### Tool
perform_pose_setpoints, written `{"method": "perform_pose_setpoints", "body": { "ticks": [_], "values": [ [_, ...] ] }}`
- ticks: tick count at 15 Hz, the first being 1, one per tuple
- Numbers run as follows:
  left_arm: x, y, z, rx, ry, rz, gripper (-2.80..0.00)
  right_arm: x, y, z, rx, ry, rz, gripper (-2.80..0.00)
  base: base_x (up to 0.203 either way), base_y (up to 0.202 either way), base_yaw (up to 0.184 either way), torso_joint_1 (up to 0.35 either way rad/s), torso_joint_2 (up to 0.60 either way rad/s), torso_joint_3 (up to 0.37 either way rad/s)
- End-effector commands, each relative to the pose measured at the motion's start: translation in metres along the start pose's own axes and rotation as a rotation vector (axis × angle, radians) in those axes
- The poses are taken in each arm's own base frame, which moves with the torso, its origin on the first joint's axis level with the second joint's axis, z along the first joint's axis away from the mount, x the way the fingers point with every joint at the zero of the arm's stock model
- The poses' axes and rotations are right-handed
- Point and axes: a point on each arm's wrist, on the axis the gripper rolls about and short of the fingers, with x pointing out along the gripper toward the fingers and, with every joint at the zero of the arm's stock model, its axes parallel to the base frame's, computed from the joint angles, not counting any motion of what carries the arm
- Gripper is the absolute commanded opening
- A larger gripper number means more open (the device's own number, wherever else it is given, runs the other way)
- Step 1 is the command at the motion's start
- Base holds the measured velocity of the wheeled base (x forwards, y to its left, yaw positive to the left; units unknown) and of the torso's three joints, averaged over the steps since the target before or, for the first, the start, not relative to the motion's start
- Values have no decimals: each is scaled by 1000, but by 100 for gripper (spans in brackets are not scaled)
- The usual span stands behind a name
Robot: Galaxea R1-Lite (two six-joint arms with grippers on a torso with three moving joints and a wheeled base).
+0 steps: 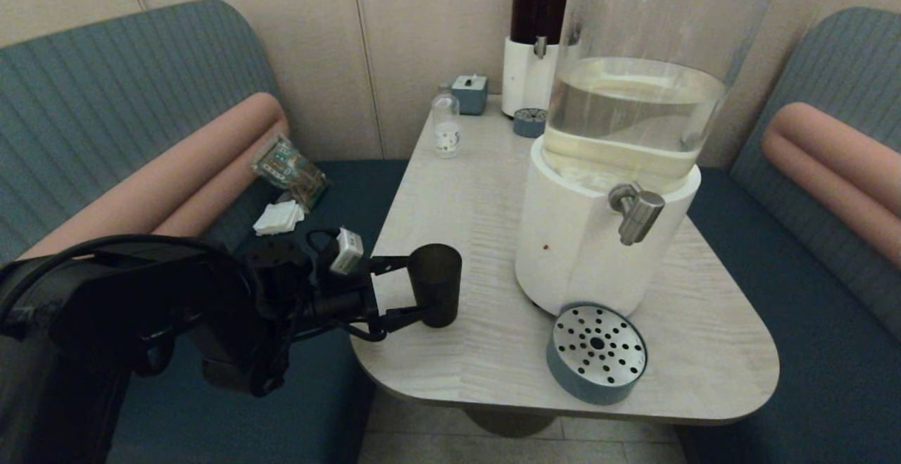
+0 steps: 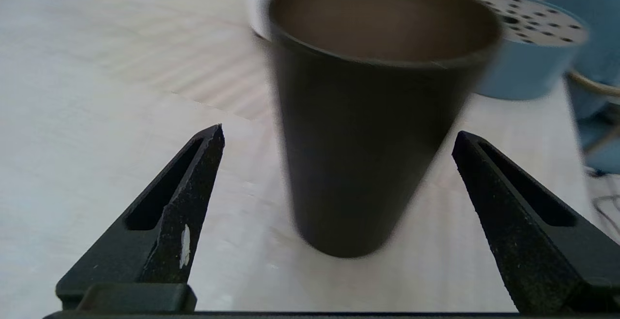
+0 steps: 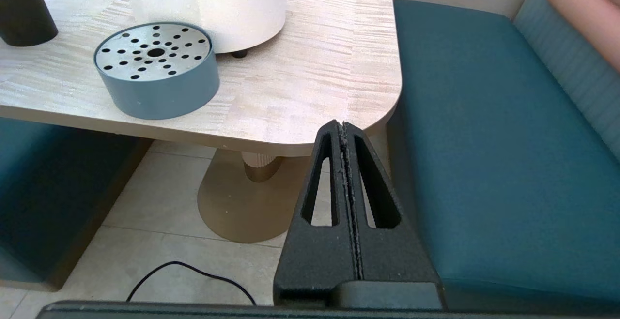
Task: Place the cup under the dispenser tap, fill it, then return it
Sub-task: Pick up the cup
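The cup (image 1: 436,284) is a dark tapered tumbler that stands upright and empty on the table near its left edge. My left gripper (image 1: 415,289) is open, one finger on each side of the cup (image 2: 378,115), and neither finger touches it. In the left wrist view a clear gap shows beside both fingers of the gripper (image 2: 339,131). The steel dispenser tap (image 1: 637,212) juts from the white base of the big clear-tank dispenser (image 1: 591,253), to the right of the cup. My right gripper (image 3: 343,124) is shut and empty, parked low off the table's near right corner.
A blue drip tray with a perforated steel top (image 1: 597,362) sits before the dispenser, below the tap. At the table's far end stand a dark-liquid dispenser (image 1: 538,34), a small clear bottle (image 1: 445,122) and a blue box (image 1: 469,93). A snack bag (image 1: 288,168) lies on the left seat.
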Motion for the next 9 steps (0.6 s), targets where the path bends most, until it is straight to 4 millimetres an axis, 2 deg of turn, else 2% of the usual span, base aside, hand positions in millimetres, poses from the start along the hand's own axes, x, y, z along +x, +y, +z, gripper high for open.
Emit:
{"method": "perform_pose_setpoints", "body": {
  "ticks": [1, 5, 9],
  "values": [
    [8, 3, 1, 21, -16, 7, 0, 1, 0, -4, 0, 15, 1, -280, 0, 0, 0, 0, 0, 0],
    [22, 5, -7, 20, -22, 34, 0, 1, 0, -4, 0, 15, 0, -280, 0, 0, 0, 0, 0, 0],
    [28, 9, -8, 29, -31, 69, 0, 1, 0, -4, 0, 15, 1, -280, 0, 0, 0, 0, 0, 0]
  ]
}}
